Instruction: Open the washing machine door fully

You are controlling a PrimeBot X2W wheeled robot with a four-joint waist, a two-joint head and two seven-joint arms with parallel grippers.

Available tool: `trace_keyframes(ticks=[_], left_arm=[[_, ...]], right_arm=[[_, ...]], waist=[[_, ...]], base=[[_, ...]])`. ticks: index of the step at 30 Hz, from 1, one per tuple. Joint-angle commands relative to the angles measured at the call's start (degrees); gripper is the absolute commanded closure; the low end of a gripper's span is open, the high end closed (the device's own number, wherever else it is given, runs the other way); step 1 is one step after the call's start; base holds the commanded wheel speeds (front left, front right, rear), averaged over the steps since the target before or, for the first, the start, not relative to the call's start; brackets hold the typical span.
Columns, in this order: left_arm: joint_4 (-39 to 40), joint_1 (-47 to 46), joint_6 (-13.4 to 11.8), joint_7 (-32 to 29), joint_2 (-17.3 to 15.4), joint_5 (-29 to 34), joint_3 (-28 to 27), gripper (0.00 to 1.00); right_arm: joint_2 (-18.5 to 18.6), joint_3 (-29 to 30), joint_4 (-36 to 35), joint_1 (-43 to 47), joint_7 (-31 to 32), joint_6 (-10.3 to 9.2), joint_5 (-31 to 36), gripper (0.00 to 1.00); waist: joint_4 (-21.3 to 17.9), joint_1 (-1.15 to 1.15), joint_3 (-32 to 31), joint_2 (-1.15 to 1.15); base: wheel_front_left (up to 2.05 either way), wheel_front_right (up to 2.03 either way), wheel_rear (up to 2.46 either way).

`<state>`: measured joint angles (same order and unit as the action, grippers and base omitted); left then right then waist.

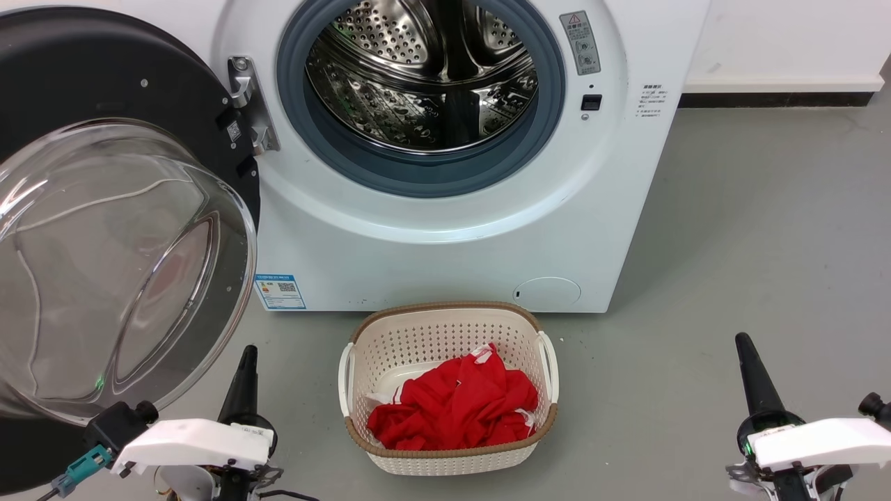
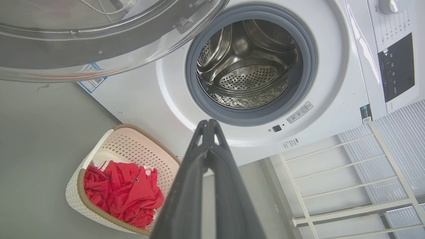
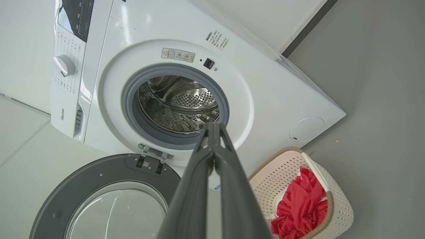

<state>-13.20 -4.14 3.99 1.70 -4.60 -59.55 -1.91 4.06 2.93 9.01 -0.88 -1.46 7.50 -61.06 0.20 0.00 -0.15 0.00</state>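
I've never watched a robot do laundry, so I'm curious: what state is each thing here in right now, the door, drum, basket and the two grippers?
Washing machine door: open, swung wide on its hinge.
Drum: exposed, looks empty.
Basket: upright, holding red clothing.
Left gripper: shut, holding nothing.
Right gripper: shut, holding nothing.

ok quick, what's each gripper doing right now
Left gripper: closed, holding nothing.
Right gripper: closed, holding nothing.
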Motion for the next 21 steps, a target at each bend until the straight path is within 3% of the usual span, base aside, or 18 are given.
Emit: trace_keyframes(ticks=[1, 21], left_arm=[[0.33, -1.60, 0.42, -0.40, 0.12, -1.72, -0.35, 1.00], [-0.17, -1.92, 1.69, -3.63, 0.75, -14.35, -2.15, 1.00]], right_arm=[[0.43, 0.12, -0.17, -1.30, 0.33, 0.00, -1.81, 1.00], [0.36, 0.80, 1.90, -3.09, 2.88, -0.01, -14.47, 1.00]], waist=[[0.00, 0.00, 0.01, 0.00], [-0.07, 0.00, 0.12, 0.00]], base=[[0.00, 0.00, 0.00], [0.00, 0.00, 0.00]])
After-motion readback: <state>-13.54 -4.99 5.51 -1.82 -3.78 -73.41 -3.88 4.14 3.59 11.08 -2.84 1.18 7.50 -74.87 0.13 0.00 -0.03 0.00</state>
